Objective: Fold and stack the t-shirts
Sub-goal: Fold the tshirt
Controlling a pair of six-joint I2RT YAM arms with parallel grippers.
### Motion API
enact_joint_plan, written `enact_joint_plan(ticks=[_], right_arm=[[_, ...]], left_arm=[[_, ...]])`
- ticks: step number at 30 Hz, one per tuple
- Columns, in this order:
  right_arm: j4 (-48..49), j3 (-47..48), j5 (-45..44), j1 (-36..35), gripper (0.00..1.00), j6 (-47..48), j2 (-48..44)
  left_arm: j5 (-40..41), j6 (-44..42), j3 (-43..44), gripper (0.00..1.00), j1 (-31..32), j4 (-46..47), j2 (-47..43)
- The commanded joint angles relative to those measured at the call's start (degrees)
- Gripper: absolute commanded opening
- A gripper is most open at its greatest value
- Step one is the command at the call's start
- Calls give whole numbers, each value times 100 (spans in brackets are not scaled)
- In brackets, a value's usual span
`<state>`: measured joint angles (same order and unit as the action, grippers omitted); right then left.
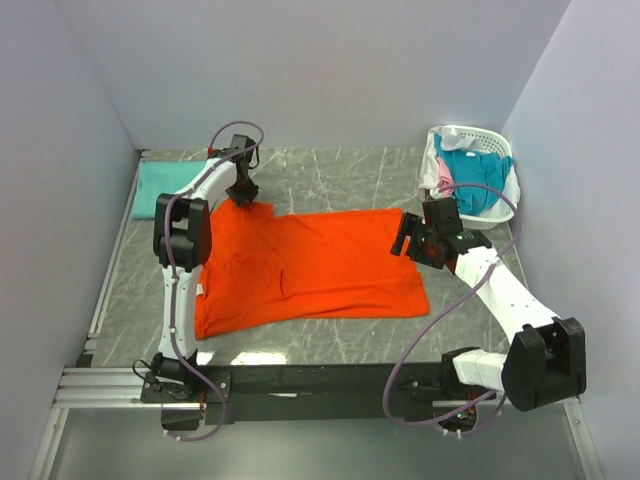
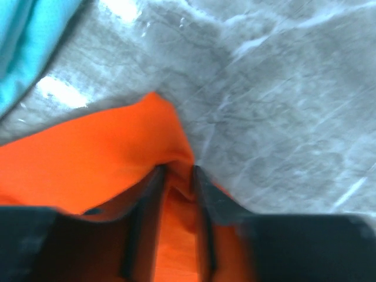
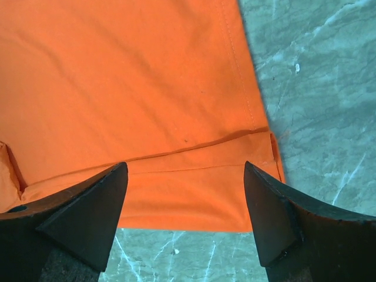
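A grey marbled table (image 1: pixel 340 180) fills a booth closed in by plain pale walls (image 1: pixel 320 70) on three sides. The orange t-shirt (image 1: pixel 310 270) lies spread flat in the middle of the frame. The left gripper (image 1: pixel 243 193) is at its upper-left corner, its fingers pinched on a raised ridge of the orange cloth. The right gripper (image 1: pixel 404 236) hangs over the shirt's right edge, jaws wide apart and holding nothing. A mint-green t-shirt (image 1: pixel 155 190) lies at the far left, and a white basket (image 1: pixel 478 131) with teal cloth (image 1: pixel 470 165) in it stands at the upper right
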<state>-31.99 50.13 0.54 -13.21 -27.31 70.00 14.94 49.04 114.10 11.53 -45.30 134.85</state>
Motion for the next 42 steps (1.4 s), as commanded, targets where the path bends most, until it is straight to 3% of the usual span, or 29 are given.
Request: enact_joint_plan(ticks=[1, 5, 6, 16, 23, 31, 42], right_arm=[[228, 14, 52, 56, 86, 94, 84], [324, 225, 87, 56, 85, 94, 251], [333, 278, 96, 56, 85, 103, 277], [184, 1673, -659, 56, 83, -107, 1217], [-184, 3079, -1143, 56, 81, -90, 2753], [-571, 4714, -1555, 56, 79, 164, 4344], [-800, 5578, -1793, 64, 71, 139, 5393]], left_arm=[[80, 45, 51, 29, -37, -277, 174], [-61, -17, -151, 1, -28, -208, 69], [-79, -17, -186, 1, -37, -190, 51], [-202, -78, -1073, 1, -28, 468, -924], [-369, -157, -1830, 1, -28, 1242, -1811], [-404, -201, -2304, 1, -28, 1427, -2208], [-343, -17, -2814, 1, -2, 1576, -2516]])
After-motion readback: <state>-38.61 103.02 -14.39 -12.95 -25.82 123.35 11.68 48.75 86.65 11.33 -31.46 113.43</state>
